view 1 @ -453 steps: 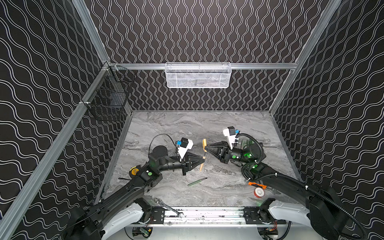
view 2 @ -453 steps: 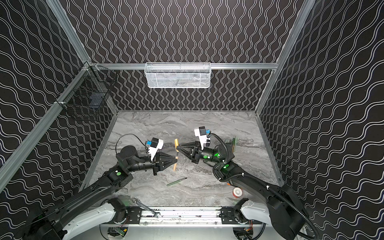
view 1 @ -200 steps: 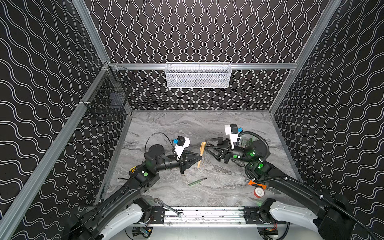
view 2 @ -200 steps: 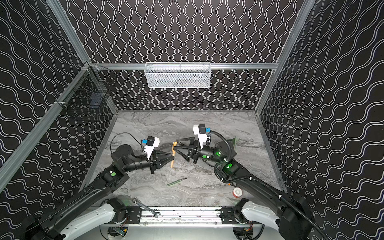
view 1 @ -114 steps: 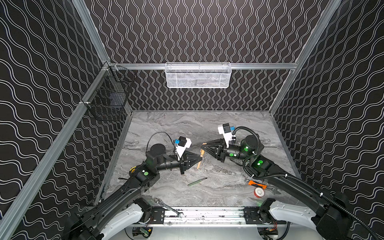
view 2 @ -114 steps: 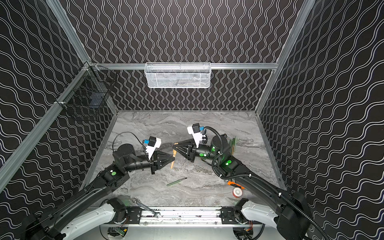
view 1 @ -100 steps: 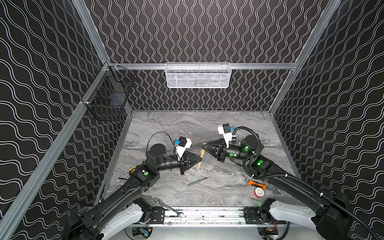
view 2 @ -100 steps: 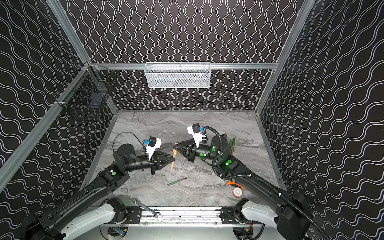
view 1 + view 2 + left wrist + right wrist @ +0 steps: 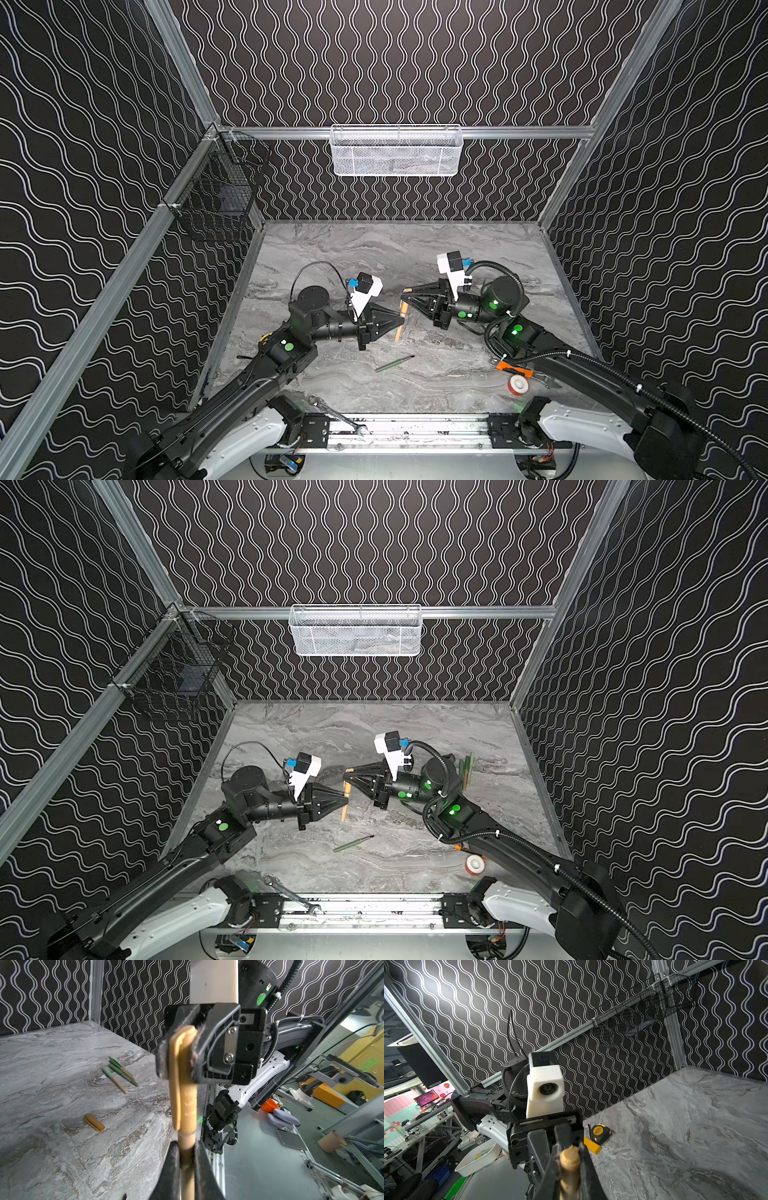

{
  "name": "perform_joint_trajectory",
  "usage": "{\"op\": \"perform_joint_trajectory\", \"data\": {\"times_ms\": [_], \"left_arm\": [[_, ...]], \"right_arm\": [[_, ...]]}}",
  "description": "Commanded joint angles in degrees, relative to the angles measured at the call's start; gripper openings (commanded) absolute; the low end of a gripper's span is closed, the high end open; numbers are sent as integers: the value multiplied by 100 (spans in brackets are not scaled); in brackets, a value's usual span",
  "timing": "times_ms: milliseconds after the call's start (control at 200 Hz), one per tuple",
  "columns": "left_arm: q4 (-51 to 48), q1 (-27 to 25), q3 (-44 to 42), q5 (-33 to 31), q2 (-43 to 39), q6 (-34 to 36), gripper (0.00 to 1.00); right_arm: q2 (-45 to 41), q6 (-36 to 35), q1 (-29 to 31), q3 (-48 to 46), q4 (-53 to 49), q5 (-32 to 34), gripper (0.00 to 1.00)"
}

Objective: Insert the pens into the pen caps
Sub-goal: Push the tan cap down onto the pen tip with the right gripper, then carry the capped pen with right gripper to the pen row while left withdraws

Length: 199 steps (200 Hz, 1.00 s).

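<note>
In both top views we saw the left hand (image 9: 400, 325) and the right hand (image 9: 406, 293) meeting tip to tip above the middle of the table (image 9: 353, 257). The left hand was clamped narrow on a tan pen (image 9: 398, 335). The pen stood steeply, its lower end hanging below that hand and its upper end reaching the right hand's tips. A green pen (image 9: 394, 363) lay flat on the table below the left hand, apart from both hands. A cluster of pens (image 9: 465, 771) lay behind the right hand, beside its arm, and a tape roll (image 9: 518, 384) sat farther back along that arm.

From the left wrist, the left hand (image 9: 186, 1153) gripped the tan pen's barrel between its two dark fingers. A tan cap (image 9: 181, 1084) sat over the pen's far end, clip toward us. The right hand (image 9: 180, 1057) was closed tight on the cap's upper part, pressing it from both sides. To one side of the hands a loose tan cap (image 9: 94, 1122) lay on the table, with the cluster of pens (image 9: 120, 1074) farther off.

From the right wrist, the right hand (image 9: 570, 1165) pinched the tan cap (image 9: 570, 1157), whose rounded end poked up between the fingers. Just beyond it we saw the left hand (image 9: 556, 1138), its tips hidden behind the cap. A yellow tape measure (image 9: 599, 1131) lay on the table beside the left hand
</note>
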Motion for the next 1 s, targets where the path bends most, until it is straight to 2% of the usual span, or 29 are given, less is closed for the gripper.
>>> {"op": "perform_joint_trajectory", "data": {"times_ms": [0,250,505,520,556,666,741,876,991], "left_arm": [[1658,-3,230,369,39,-147,0],[1746,139,577,493,57,-109,0],[847,182,877,558,153,336,0],[806,186,866,556,145,354,3],[722,185,847,562,116,383,18],[85,184,799,406,-136,577,72],[-502,183,721,176,-381,737,97],[-1516,190,697,-246,-838,991,99],[-2263,185,765,-541,-1059,1165,99]], "right_arm": [[95,-140,66,-150,-559,-445,0],[150,-262,148,-355,-344,-800,0],[-4,278,80,-354,-268,40,0],[-25,312,67,-338,-250,58,0],[-71,427,24,-303,-249,182,0],[-270,662,-324,-190,-527,639,0],[-357,706,-852,-105,-855,688,0],[-32,437,-1831,424,-2176,554,0],[928,-299,-2568,1318,-3856,817,0]]}}
